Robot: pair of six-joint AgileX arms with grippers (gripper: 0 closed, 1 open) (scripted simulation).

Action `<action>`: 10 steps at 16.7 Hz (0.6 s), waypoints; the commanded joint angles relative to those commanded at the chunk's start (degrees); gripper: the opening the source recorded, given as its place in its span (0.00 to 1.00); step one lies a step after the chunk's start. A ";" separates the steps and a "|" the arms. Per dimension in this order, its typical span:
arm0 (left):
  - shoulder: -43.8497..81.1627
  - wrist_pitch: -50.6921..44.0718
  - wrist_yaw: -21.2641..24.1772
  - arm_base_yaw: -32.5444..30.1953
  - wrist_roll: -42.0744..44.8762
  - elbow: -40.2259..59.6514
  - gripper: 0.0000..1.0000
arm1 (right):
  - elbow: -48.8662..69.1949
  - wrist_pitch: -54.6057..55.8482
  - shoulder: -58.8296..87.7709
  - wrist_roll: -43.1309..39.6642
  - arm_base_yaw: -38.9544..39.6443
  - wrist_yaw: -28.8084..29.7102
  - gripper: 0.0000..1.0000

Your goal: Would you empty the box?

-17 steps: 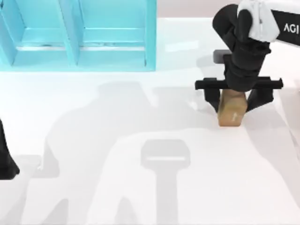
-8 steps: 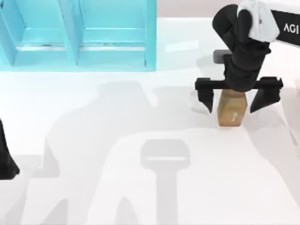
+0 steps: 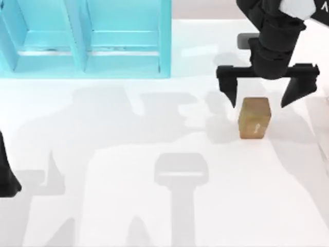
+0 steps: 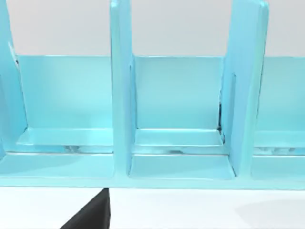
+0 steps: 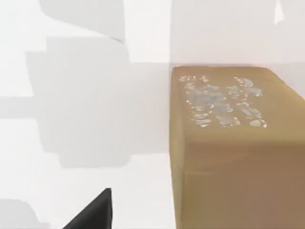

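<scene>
One tan block [image 3: 254,118] lies on the white table [image 3: 154,216]. One light-blue box [image 3: 85,38] with divided compartments stands at the far left. Two arms are present.

No whole word, number or brand can be read anywhere. At the top view's upper right corner, the white casing [image 3: 300,7] of my right arm carries a sliver of a dark letter, cut off by the picture's edge and too partial to tell. The tan rectangular block [image 3: 254,118], standing on the white bench [image 3: 154,216] near its right side, bears a pale, glinting patch on its upper face [image 5: 220,101]; in the right wrist view this patch looks like broken marks, not legible characters. The light blue divided box [image 3: 87,38] has plain walls.
</scene>
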 joint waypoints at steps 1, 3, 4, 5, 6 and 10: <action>0.00 0.00 0.00 0.00 0.00 0.00 1.00 | 1.87 -2.05 -0.30 -0.01 -0.03 0.00 1.00; 0.00 0.00 0.00 0.00 0.00 0.00 1.00 | 4.03 -4.37 -0.85 -0.05 -0.09 0.02 1.00; 0.00 0.00 0.00 0.00 0.00 0.00 1.00 | 4.25 -4.60 -0.95 -0.06 -0.11 0.03 1.00; 0.00 0.00 0.00 0.00 0.00 0.00 1.00 | 4.25 -4.60 -0.95 -0.06 -0.11 0.03 1.00; 0.00 0.00 0.00 0.00 0.00 0.00 1.00 | 4.25 -4.60 -0.95 -0.06 -0.11 0.03 1.00; 0.00 0.00 0.00 0.00 0.00 0.00 1.00 | 4.06 -4.78 -1.06 -2.11 -2.08 0.02 1.00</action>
